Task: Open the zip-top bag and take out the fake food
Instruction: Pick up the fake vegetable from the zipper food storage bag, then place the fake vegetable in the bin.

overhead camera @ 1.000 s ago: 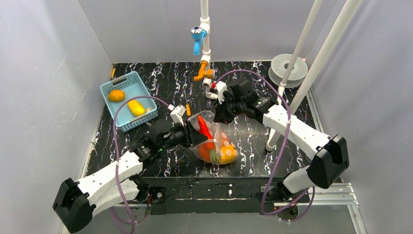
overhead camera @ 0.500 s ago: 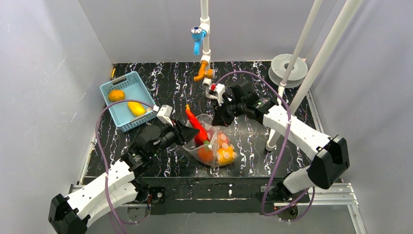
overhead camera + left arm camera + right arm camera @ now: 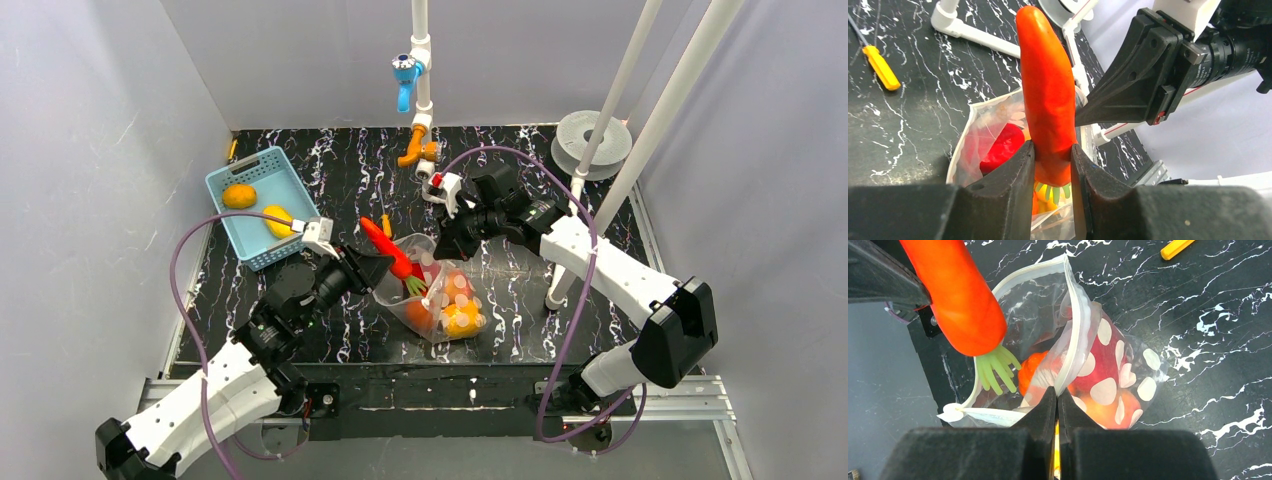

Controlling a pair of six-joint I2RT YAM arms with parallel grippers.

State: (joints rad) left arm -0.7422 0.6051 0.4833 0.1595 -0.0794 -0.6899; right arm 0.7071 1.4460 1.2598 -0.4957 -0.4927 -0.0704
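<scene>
The clear polka-dot zip-top bag (image 3: 445,298) lies open at the table's front middle, with red, orange and yellow fake food (image 3: 462,318) inside. My left gripper (image 3: 385,266) is shut on the red-orange carrot (image 3: 385,244) near its green top and holds it above the bag's mouth; the carrot stands in the middle of the left wrist view (image 3: 1046,90). My right gripper (image 3: 447,243) is shut on the bag's white zip rim (image 3: 1074,335), pinching it at the far side. The bag (image 3: 1108,375) and the carrot (image 3: 955,295) show in the right wrist view.
A light blue basket (image 3: 262,205) at the back left holds a round orange piece (image 3: 238,196) and a yellow oblong piece (image 3: 279,221). A yellow-handled screwdriver (image 3: 881,67) lies behind the bag. White pipes (image 3: 640,150) stand at the right, a tap (image 3: 417,120) at the back.
My left gripper has drawn the carrot up and to the left, out of the bag, and its arm has pulled back. My right gripper has kept its hold on the rim.
</scene>
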